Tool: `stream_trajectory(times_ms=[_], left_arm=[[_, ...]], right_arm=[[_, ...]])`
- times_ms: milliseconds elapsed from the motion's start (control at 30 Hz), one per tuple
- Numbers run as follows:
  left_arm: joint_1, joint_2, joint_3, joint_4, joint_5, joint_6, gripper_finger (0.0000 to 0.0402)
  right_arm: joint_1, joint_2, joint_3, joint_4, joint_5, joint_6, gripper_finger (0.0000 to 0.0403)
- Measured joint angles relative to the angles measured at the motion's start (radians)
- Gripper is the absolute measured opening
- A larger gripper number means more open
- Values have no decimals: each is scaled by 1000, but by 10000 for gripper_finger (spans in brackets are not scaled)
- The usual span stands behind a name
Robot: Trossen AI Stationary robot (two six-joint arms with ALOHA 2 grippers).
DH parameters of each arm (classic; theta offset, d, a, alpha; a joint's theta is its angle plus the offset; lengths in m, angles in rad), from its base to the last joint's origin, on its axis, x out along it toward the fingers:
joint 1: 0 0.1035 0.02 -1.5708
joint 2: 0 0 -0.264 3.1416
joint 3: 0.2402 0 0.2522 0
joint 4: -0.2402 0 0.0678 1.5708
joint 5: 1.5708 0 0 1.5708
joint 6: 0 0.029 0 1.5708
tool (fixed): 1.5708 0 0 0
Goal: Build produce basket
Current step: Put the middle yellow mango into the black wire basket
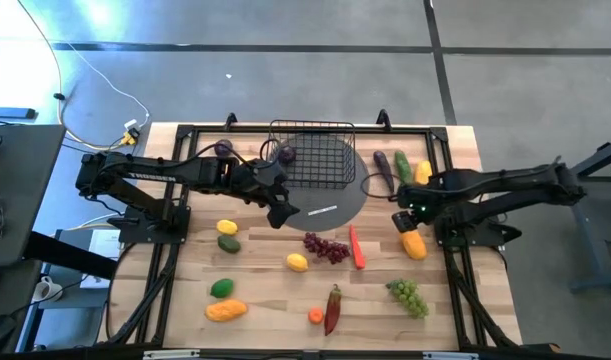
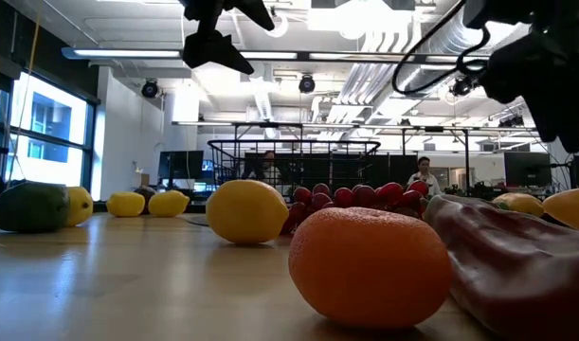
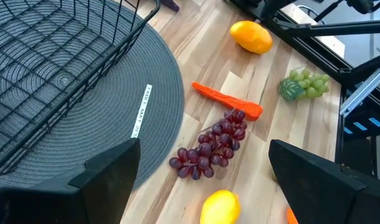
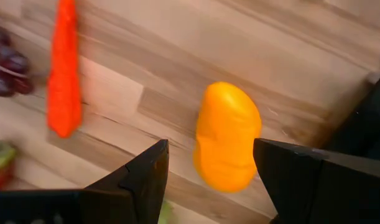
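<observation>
- Nearest the low camera: a small orange fruit [image 2: 370, 265] on the worktop [image 1: 265, 300], dimpled and round, probably light hard plastic, likely to roll.
- Mango [image 4: 227, 137] lying directly under the right gripper [image 1: 405, 222], fingers apart and clear of it; slick rounded skin, best taken across the narrow middle.
- Purple grapes [image 3: 211, 146] and carrot [image 3: 227, 101] mid-worktop: bumpy cluster, best pinched at the bulk; carrot stiff, gripped across.
- Left gripper [image 1: 282, 213] open, empty, hovering at the near edge of the grey mat [image 3: 115, 112].
- Basket [image 1: 312, 152] at the far centre on the mat, rigid wire, a purple fruit inside.
</observation>
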State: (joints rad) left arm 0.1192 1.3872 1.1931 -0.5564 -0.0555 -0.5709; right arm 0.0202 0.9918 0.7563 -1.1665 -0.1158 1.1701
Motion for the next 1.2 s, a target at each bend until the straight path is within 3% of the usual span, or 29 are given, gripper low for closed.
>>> stream_trajectory(times_ms=[867, 1200], left_arm=[[0, 0, 0, 0, 0, 19, 346], [0, 0, 0, 0, 0, 32, 346]], right_arm=[[48, 379, -1, 59, 44, -37, 217], [48, 490, -1, 87, -11, -45, 217]])
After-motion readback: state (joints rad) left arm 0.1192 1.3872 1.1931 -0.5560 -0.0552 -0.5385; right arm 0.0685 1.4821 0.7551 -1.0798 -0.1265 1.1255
